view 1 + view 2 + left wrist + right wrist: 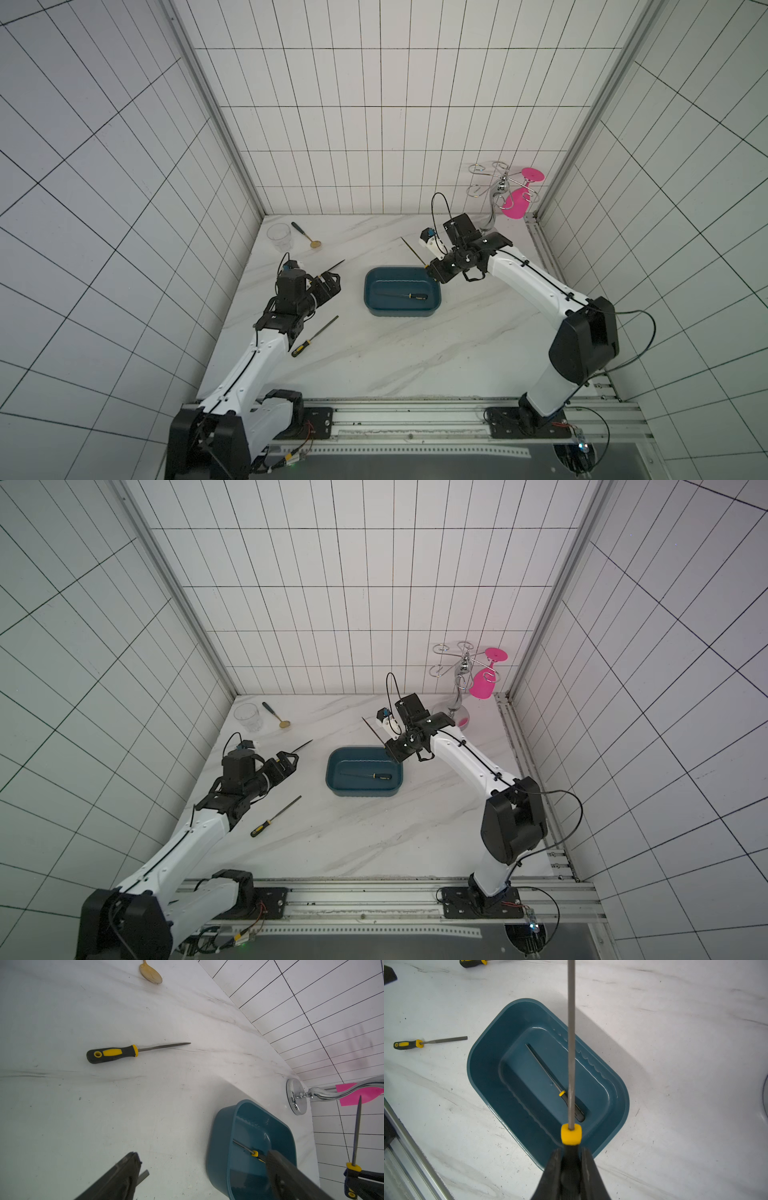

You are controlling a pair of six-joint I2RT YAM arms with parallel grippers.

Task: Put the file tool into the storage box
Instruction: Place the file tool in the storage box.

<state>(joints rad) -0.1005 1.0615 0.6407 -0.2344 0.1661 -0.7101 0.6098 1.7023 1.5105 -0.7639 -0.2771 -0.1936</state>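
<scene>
Clamping the black handle of a file (571,1043), the right gripper (570,1151) sits at the lower centre of the right wrist view, over one end of the storage box (481,1072) at mid-frame. A second file (548,1076) lies inside the box. The held shaft slants at a shallow angle. If it is let go like this, it could topple over the rim onto the worktop (675,1043), or strike the file below. Left of centre in a top view, the left gripper (332,286) hovers wide and empty.

Storage box (400,312) mouth mostly free
A lying file (405,296) occupies its floor; the right gripper (431,272), clamping a held file (571,1022), hangs over the far right corner; the table (415,361) in front is open.
</scene>
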